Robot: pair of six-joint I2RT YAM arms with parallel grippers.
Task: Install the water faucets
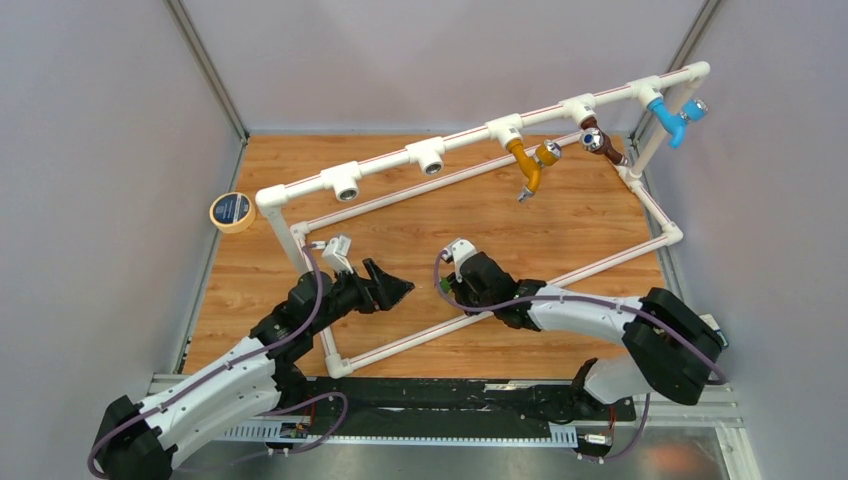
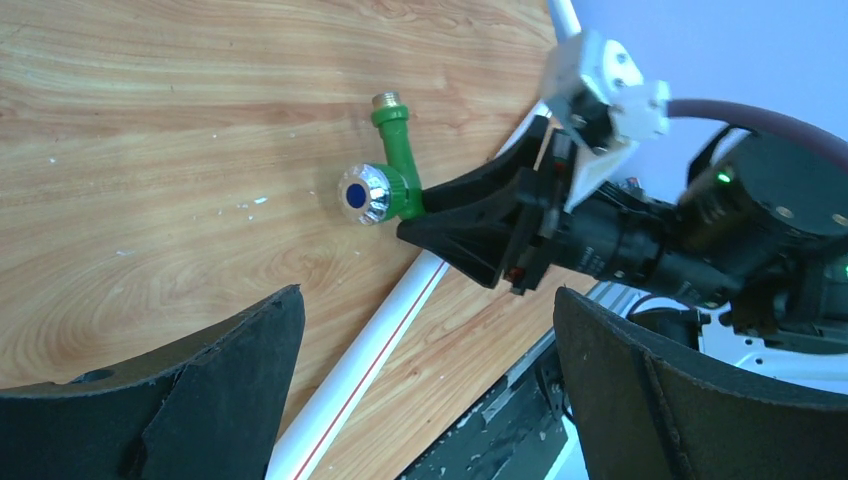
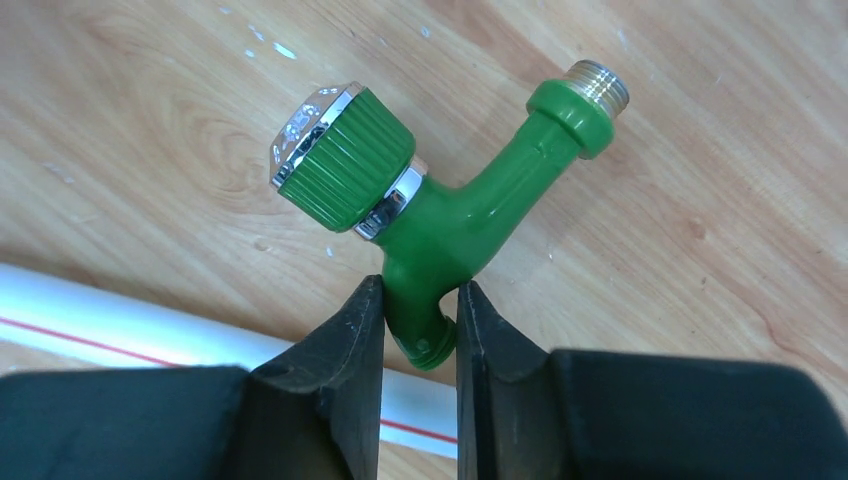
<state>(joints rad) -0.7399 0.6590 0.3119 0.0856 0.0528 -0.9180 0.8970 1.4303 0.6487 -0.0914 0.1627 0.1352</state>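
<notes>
Right pincer (image 3: pixel 415 300) grips green Y-shaped plastic faucet (image 3: pixel 450 220) by its spout; left pincer (image 1: pixel 392 287) gapes empty. Next move, likely: thread it into vacant white T-fitting (image 1: pixel 432 157) at twelve o'clock.

The left arm (image 1: pixel 215 385) and right arm (image 1: pixel 585 315) share white shells and black joints above a black base rail (image 1: pixel 450 400). Purple cables (image 1: pixel 321 290) run from the rail along each. Farthest from the rail, the right gripper (image 3: pixel 420 300) has matte black wedge fingers (image 3: pixel 335 380), a white screwed camera mount (image 2: pixel 610 95) and a green light (image 2: pixel 722 178).
</notes>
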